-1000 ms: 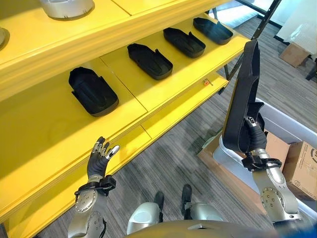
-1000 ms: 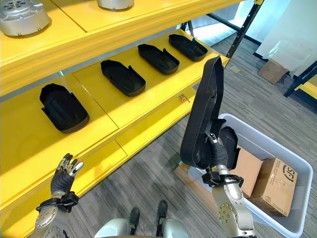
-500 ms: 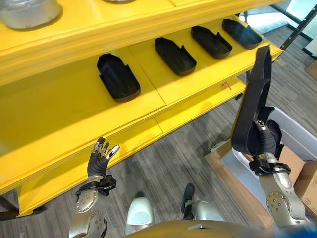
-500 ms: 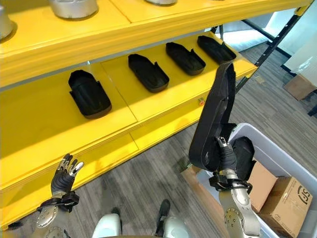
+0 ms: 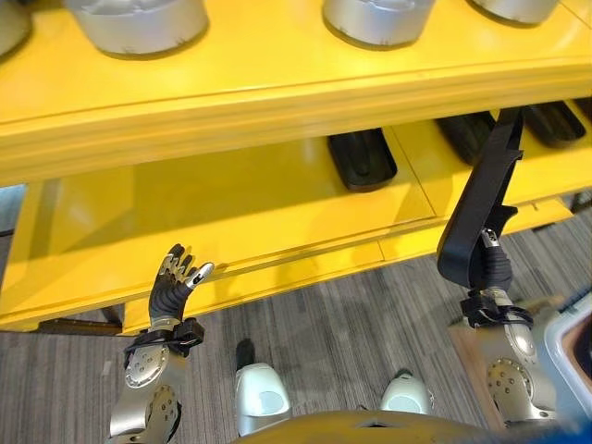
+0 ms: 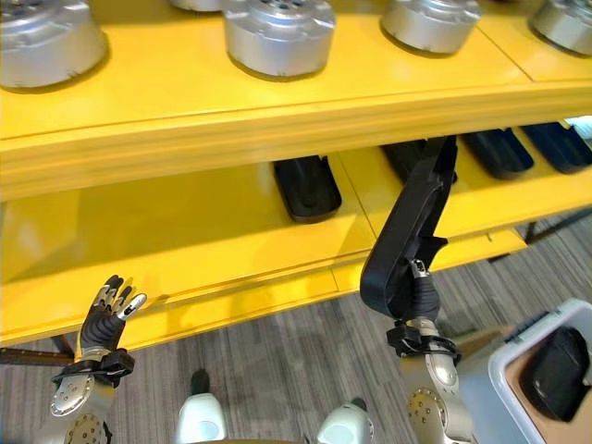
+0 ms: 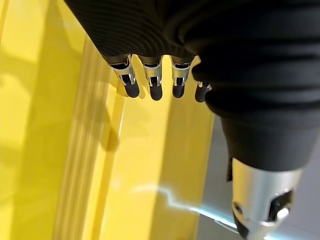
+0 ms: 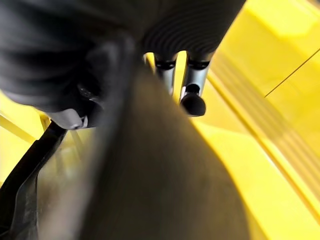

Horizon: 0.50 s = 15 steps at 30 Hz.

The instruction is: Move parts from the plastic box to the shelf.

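Note:
My right hand (image 5: 491,270) is shut on the lower end of a long black moulded part (image 5: 487,190), held upright in front of the yellow shelf (image 5: 277,199); its top leans toward the middle level. Close up, the black part (image 8: 165,165) lies across my right hand's fingers (image 8: 192,90). Four more black parts (image 6: 307,185) lie in a row on that middle level. The grey plastic box (image 6: 495,368) stands on the floor at the lower right, with another black part (image 6: 558,370) inside. My left hand (image 5: 174,285) is open, raised before the shelf's lower edge, fingers (image 7: 150,82) straight.
Silver round parts (image 6: 277,32) stand in a row on the shelf's top level. The left half of the middle level (image 5: 185,203) is bare yellow board. Grey carpet floor (image 6: 277,361) lies below the shelf.
The camera has swung toward the shelf, so the box has slid to the lower right corner. My right hand still holds the black part upright, now closer to the middle level. The left hand keeps its pose.

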Motion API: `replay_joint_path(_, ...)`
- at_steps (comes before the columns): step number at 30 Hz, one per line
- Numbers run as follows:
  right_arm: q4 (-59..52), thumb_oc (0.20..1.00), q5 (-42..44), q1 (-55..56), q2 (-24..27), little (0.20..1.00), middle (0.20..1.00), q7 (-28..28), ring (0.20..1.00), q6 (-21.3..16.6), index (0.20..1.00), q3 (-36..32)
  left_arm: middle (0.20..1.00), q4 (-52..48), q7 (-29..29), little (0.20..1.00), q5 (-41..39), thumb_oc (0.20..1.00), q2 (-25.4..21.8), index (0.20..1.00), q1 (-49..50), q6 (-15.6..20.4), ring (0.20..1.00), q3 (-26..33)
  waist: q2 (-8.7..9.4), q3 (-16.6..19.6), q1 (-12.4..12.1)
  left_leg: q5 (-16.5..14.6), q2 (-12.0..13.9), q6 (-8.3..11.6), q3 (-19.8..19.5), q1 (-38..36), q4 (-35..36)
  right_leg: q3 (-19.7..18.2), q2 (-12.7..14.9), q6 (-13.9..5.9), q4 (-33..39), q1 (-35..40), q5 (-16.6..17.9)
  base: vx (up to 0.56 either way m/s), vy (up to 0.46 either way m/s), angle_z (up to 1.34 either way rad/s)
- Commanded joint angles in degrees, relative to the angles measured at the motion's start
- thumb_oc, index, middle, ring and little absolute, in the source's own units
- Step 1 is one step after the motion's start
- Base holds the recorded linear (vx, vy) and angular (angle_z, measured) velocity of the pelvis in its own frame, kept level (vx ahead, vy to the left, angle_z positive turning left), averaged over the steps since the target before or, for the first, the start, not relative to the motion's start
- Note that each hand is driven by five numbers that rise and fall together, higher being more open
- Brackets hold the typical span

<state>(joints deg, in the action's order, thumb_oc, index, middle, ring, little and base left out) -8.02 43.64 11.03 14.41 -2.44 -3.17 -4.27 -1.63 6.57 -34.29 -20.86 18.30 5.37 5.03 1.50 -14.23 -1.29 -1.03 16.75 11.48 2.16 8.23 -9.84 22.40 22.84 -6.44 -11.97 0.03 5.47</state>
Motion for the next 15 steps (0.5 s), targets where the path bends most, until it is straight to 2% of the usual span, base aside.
replay_joint_path(1, -5.45, 0.200, -0.11, -0.37, 2.39, 0.200, 0.200, 2.05, 0.200, -3.50, 0.200, -3.49, 1.000, -2.76, -0.86, 1.000, 1.23, 1.000, -0.84, 1.000, -0.44, 3.00, 1.000, 0.35, -1.22, 1.83, 0.75, 4.57, 1.78, -1.78, 1.66, 1.28, 1.55, -1.23, 4.76, -6.31, -2.88, -0.50, -5.58, 0.09, 0.243, 0.27)
replay_joint_path(2, -5.32, 0.200, -0.18, -0.73, 2.35, 0.200, 0.200, 2.17, 0.200, -3.26, 0.200, -2.76, 1.000, -2.83, -0.57, 1.000, 1.25, 1.000, -1.14, 1.000, -0.52, 2.97, 1.000, 0.45, -0.48, 1.70, 0.28, 2.45, 0.37, -2.47, 1.19, 3.06, -2.16, -0.99, 5.72, -6.64, -1.26, 0.48, -3.91, 0.07, 0.177, 0.21)
replay_joint_path(4, -5.21, 0.200, -0.24, -0.88, 2.22, 0.200, 0.200, 2.38, 0.200, -2.99, 0.200, -2.06, 1.000, -3.01, -0.31, 1.000, 1.23, 1.000, -1.28, 1.000, -0.49, 2.95, 1.000, 0.59, -0.08, 1.69, -0.05, 1.25, -0.21, -2.84, 1.12, 3.78, -3.83, -0.32, 6.18, -6.88, -0.59, 1.28, -3.30, 0.07, 0.149, 0.01)
replay_joint_path(7, -5.32, 0.200, -0.32, -1.03, 1.87, 0.200, 0.200, 3.29, 0.200, -2.04, 0.200, -0.25, 1.000, -3.05, -0.24, 1.000, 1.41, 1.000, -1.35, 1.000, -0.61, 2.79, 1.000, 0.67, 1.01, 1.64, -1.04, -1.90, -2.71, -4.45, 0.85, 5.55, -7.48, 0.10, 7.83, -7.53, 0.45, 2.42, 1.40, 0.10, 0.210, -0.01)
replay_joint_path(9, -5.27, 0.200, -0.14, -0.82, 1.14, 0.200, 0.200, 3.88, 0.200, -1.38, 0.200, 0.86, 1.000, -2.99, -0.10, 1.000, 2.29, 1.000, -1.74, 1.000, -0.64, 2.54, 1.000, 0.94, 1.62, 1.97, -1.20, -3.12, -4.83, -6.61, 1.39, 5.34, -7.10, -1.01, 9.64, -7.07, -2.73, 0.80, 7.71, 0.10, 0.243, 0.17)
replay_joint_path(10, -5.19, 0.200, -0.29, -1.18, 1.03, 0.200, 0.200, 3.92, 0.200, -1.27, 0.200, 1.39, 1.000, -3.09, 0.05, 1.000, 2.74, 1.000, -2.28, 1.000, -0.86, 2.48, 1.000, 1.11, 1.49, 1.97, -1.02, -3.24, -5.62, -7.58, 1.75, 4.71, -6.39, -2.45, 10.24, -6.65, -5.73, -0.81, 11.09, 0.08, 0.281, 0.20)
replay_joint_path(11, -4.97, 0.200, -0.16, -1.88, 0.96, 0.200, 0.200, 3.87, 0.200, -1.41, 0.200, 2.53, 1.000, -3.38, 0.06, 1.000, 3.27, 1.000, -2.99, 1.000, -0.96, 2.55, 1.000, 0.92, 0.75, 1.22, -0.45, -2.88, -6.06, -8.32, 1.69, 3.81, -5.45, -4.34, 9.61, -6.18, -8.84, -2.98, 12.90, 0.06, 0.254, 0.22)
replay_joint_path(13, -4.60, 0.200, -0.59, -2.86, 0.98, 0.200, 0.200, 4.11, 0.200, -1.59, 0.200, 4.07, 1.000, -3.74, 0.19, 1.000, 3.72, 1.000, -3.12, 1.000, -1.36, 2.76, 1.000, 0.75, -0.03, 0.57, -0.02, -3.23, -5.94, -8.65, 2.88, 1.30, -3.43, -5.98, 8.24, -5.88, -9.37, -7.15, 11.17, 0.05, 0.182, 0.09)
replay_joint_path(15, -4.35, 0.200, -0.90, -4.53, 2.14, 0.200, 0.200, 3.67, 0.200, -1.62, 0.200, 4.81, 1.000, -4.29, 0.20, 1.000, 3.19, 1.000, -2.85, 1.000, -2.24, 3.08, 1.000, 0.24, 0.11, -0.66, 0.37, -3.89, -5.74, -7.79, 2.93, -0.26, -2.32, -6.53, 6.38, -5.65, -3.36, -10.06, 8.38, 0.05, 0.003, 0.00)
